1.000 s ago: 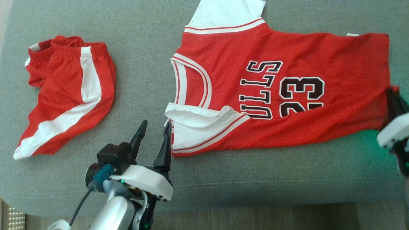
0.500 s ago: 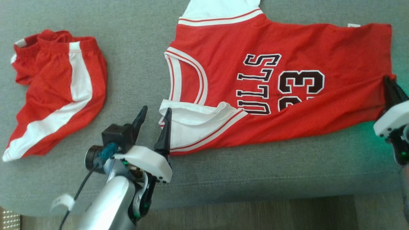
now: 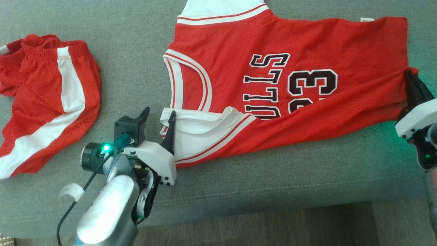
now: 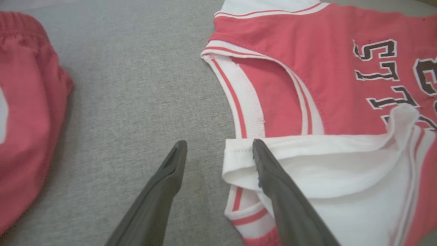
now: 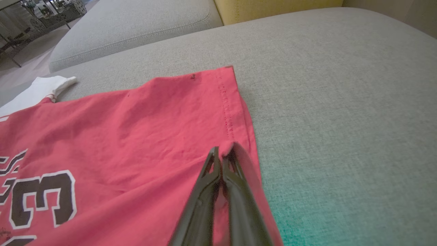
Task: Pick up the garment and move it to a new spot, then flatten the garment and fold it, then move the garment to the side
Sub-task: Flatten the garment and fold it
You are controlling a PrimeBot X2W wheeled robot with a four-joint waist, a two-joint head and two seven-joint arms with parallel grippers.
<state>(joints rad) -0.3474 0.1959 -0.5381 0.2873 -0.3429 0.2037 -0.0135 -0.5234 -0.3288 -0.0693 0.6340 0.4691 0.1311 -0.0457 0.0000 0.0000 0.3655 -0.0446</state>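
The garment (image 3: 307,41) is a red jersey with white sleeves and a black "23", spread on the grey cushion with its near side folded over. My left gripper (image 3: 159,111) stands open at the near white sleeve (image 4: 341,171). In the left wrist view one finger of the left gripper (image 4: 218,143) lies over the sleeve's hemmed edge and the other over bare cushion. My right gripper (image 3: 409,80) is shut on the jersey's bottom hem at the right. In the right wrist view the right gripper (image 5: 224,150) pinches a small peak of the red cloth (image 5: 136,130).
Red shorts with a white stripe (image 3: 44,102) lie crumpled at the left, apart from the jersey. The grey cushion (image 3: 239,184) ends in a front edge just behind my left arm, with wooden floor below. A yellow cushion (image 5: 273,7) sits beyond the far side.
The camera has shifted. My left gripper has advanced toward the white sleeve, and one finger now overlaps its edge. The right gripper stays shut on the hem.
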